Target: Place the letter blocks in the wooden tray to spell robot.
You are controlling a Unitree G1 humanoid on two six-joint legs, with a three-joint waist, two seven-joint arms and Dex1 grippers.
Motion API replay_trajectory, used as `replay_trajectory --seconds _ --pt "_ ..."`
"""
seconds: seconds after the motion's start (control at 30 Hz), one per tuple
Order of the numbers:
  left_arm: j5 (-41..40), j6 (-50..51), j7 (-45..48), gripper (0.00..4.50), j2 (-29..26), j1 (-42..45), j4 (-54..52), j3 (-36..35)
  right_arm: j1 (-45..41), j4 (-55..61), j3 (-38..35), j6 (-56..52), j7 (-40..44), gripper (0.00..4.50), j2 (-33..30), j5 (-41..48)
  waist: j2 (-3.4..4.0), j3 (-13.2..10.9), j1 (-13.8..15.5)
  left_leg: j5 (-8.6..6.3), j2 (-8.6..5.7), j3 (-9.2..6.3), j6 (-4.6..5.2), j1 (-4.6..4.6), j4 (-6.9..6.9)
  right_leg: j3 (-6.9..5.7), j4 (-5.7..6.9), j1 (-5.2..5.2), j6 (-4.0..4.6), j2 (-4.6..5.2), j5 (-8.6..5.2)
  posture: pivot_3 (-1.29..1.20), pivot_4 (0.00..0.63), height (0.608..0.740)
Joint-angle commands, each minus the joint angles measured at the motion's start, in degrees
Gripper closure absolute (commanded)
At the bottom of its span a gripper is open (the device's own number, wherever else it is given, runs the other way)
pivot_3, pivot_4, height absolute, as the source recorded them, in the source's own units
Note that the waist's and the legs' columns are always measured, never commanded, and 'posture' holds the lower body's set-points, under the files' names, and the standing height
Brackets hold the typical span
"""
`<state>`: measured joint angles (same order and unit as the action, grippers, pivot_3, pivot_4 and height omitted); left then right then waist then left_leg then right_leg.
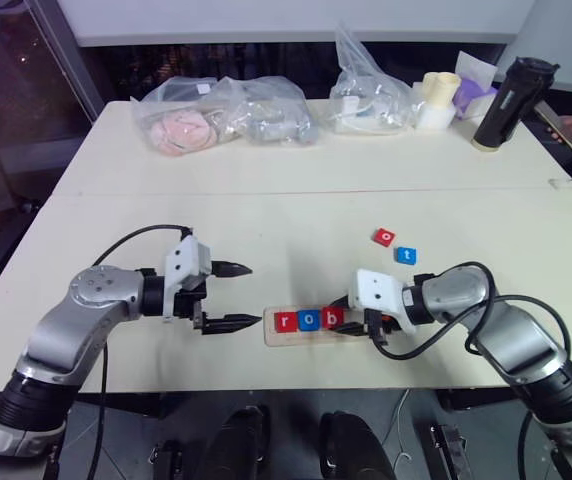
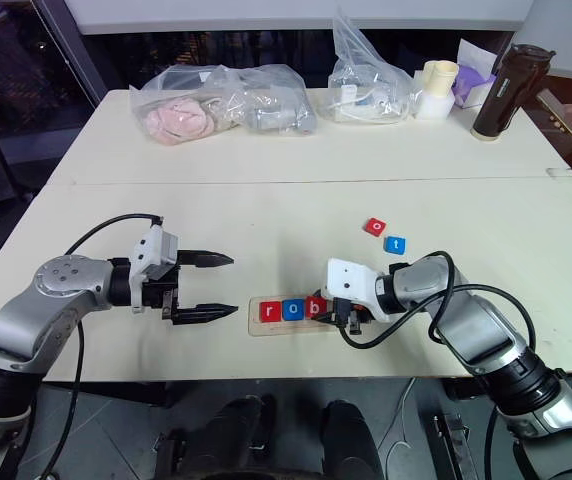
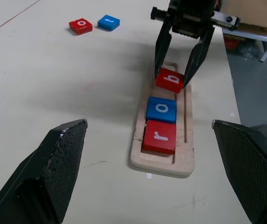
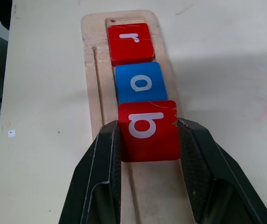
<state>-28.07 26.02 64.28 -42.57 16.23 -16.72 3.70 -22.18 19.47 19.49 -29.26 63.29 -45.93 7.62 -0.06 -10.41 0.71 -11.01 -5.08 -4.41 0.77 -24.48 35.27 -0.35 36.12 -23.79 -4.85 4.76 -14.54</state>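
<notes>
Both arms are showing silver-grey rounded housings, white wrist blocks and looping black cables; the left gripper (image 1: 232, 296) and right gripper (image 3: 175, 78) are carrying textured black fingers (image 3: 59, 163).

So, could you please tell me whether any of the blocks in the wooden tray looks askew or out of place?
Yes: the red b block sits tilted and turned over the wooden tray, pinched in the right claw, not flat in line with the blue o block and red r block, which lie square in the slot.
</notes>
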Motion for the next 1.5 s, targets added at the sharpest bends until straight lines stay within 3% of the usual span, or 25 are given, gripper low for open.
replay_trajectory --seconds 0.03,0.57,0.77,0.8,1.07,1.17,1.37,1.5 --pt "-0.8 0.1 -0.3 0.00 -0.4 -0.4 -1.9 -1.3 -1.4 0.0 0.0 0.9 0.0 3.37 0.8 -0.4 0.00 0.0 0.0 0.00 0.00 0.00 0.00 0.00 0.00 0.00 0.00 0.00 0.00 0.00 0.00 0.00 0.150 0.738" --pt "-1.1 0.3 -0.9 0.00 -0.4 -0.7 -2.3 -1.4 -1.9 -1.4 1.1 2.1 0.6 3.37 1.5 -1.4 0.00 0.0 0.0 0.00 0.00 0.00 0.00 0.00 0.00 0.00 0.00 0.00 -0.01 -0.02 0.01 0.00 0.150 0.738" --pt "-1.0 0.2 -0.7 0.00 -0.4 -0.4 -2.0 -1.3 -2.4 -1.2 1.1 1.9 0.6 0.30 2.0 -1.4 0.00 0.0 0.0 0.00 0.00 0.00 0.00 0.01 0.00 0.00 0.01 0.00 -0.02 -0.02 0.01 0.00 0.150 0.738" --pt "-1.0 0.2 -0.7 0.00 -0.4 -0.4 -2.0 -1.3 -2.5 -1.2 1.1 1.8 0.6 0.06 2.0 -1.3 0.00 0.0 0.0 0.00 0.00 0.00 0.00 0.01 0.00 0.00 0.01 0.00 -0.02 -0.02 0.01 0.00 0.150 0.738" --pt "-1.1 0.4 -0.7 0.00 -0.1 -0.1 -2.0 -1.0 -4.0 0.1 -4.6 -0.1 -1.1 0.06 1.4 1.4 0.00 0.0 0.0 0.01 0.00 0.00 0.00 0.01 0.01 0.00 0.02 0.01 -0.02 -0.02 0.02 0.00 0.150 0.738" --pt "-1.1 0.2 -0.6 0.00 0.0 0.0 -1.9 -0.9 -6.7 -3.0 -10.3 -4.2 -7.5 0.06 4.8 2.8 -0.01 0.0 0.0 0.01 0.00 0.00 0.00 0.01 0.02 0.00 0.02 0.01 -0.02 -0.02 0.02 0.00 0.150 0.738" --pt "-0.9 0.0 -0.6 0.00 0.3 -0.2 -1.8 -0.6 -13.2 -13.0 -18.0 -17.1 -31.3 0.06 15.0 -3.5 0.00 0.0 0.0 0.05 0.00 0.00 -0.07 0.03 -0.02 0.03 0.11 -0.08 0.03 -0.05 0.05 0.00 0.150 0.738" --pt "-0.6 -0.2 -0.6 0.00 0.5 0.0 -1.5 -0.4 -14.5 -13.7 -22.2 -26.9 -43.8 0.06 22.8 -5.7 0.00 0.0 0.0 0.07 -0.03 0.00 -0.09 -0.01 -0.09 0.05 0.14 -0.15 -0.07 -0.05 0.12 0.00 0.150 0.738"
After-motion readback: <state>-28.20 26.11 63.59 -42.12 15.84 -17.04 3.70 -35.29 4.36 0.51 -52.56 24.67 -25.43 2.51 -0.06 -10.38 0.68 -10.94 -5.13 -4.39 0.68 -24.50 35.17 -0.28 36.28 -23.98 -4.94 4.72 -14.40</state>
